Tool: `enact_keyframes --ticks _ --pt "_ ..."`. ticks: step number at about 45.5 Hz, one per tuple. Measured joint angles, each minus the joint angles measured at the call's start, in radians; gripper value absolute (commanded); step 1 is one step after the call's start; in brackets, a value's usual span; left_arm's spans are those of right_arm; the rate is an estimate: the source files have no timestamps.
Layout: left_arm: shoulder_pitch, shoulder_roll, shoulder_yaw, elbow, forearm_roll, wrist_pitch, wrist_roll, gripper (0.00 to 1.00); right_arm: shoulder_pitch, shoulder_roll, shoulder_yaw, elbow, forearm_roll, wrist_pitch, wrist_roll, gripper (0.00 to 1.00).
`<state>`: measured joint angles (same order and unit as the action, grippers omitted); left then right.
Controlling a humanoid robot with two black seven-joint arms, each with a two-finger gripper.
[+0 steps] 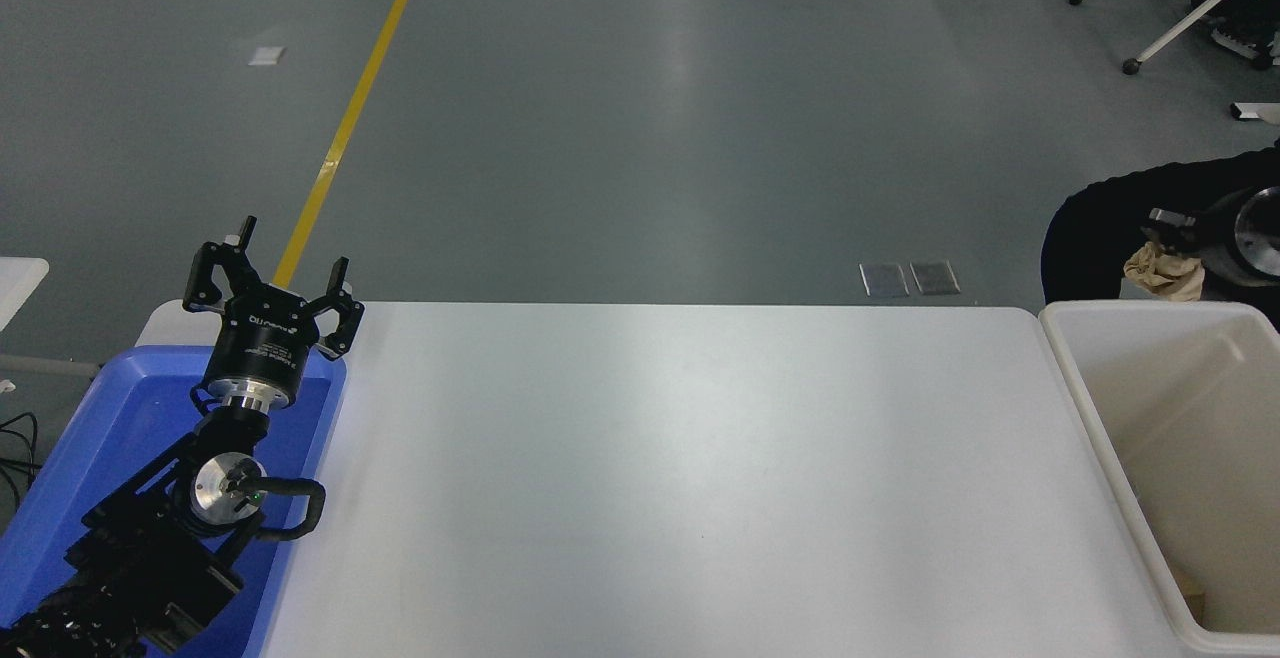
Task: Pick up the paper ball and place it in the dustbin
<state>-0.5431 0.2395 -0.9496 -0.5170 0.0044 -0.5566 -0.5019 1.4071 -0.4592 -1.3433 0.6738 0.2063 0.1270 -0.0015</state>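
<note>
The tan crumpled paper ball [1164,271] hangs at the far right, just above the back rim of the off-white dustbin [1102,418]. My right gripper [1166,238] is shut on the ball's top; most of that arm is cut off by the picture's right edge. Beside the table's right end, the dustbin stands with its deep cream walls showing. My left gripper [270,278] is parked at the lower left above the blue tray, its fingers spread open and holding nothing.
A blue plastic tray [100,438] lies under the left arm at the table's left end. A dark rounded shape [1100,228] sits behind the dustbin. A bit of brown paper [1190,593] lies at the dustbin's bottom. Wheeled chair legs [1150,8] stand at the top right.
</note>
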Motion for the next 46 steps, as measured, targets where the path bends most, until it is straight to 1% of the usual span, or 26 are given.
enact_keyframes --ticks 12,26,27,29,30,32,33,34,35,46 --pt "0.000 0.000 0.000 0.000 0.000 0.000 0.000 0.98 -0.239 -0.024 0.142 -0.142 0.003 -0.058 0.000 0.00" --pt "0.000 0.000 0.000 0.000 0.000 0.000 0.000 0.98 -0.482 -0.031 0.346 -0.300 0.003 -0.089 0.001 0.00" --pt "0.000 0.000 0.000 0.000 0.000 0.000 0.000 0.98 -0.496 -0.031 0.359 -0.308 0.002 -0.091 0.001 0.05" --pt "0.000 0.000 0.000 0.000 0.000 0.000 0.000 0.98 -0.527 -0.031 0.390 -0.327 0.001 -0.096 0.001 0.24" --pt "0.000 0.000 0.000 0.000 0.000 0.000 0.000 0.98 -0.538 -0.031 0.401 -0.335 0.001 -0.098 0.001 0.37" --pt "0.000 0.000 0.000 0.000 0.000 0.000 0.000 0.98 -0.564 -0.031 0.425 -0.353 0.000 -0.103 0.001 0.69" --pt "0.000 0.000 0.000 0.000 0.000 0.000 0.000 0.98 -0.573 -0.031 0.433 -0.361 0.000 -0.105 0.001 0.83" --pt "0.000 0.000 0.000 0.000 0.000 0.000 0.000 0.98 -0.582 -0.031 0.440 -0.369 0.000 -0.107 0.001 0.92" --pt "0.000 0.000 0.000 0.000 0.000 0.000 0.000 0.98 -0.592 -0.031 0.448 -0.377 0.000 -0.110 0.001 0.97" --pt "0.000 0.000 0.000 0.000 0.000 0.000 0.000 0.98 -0.679 -0.026 0.500 -0.461 0.002 -0.164 0.002 0.99"
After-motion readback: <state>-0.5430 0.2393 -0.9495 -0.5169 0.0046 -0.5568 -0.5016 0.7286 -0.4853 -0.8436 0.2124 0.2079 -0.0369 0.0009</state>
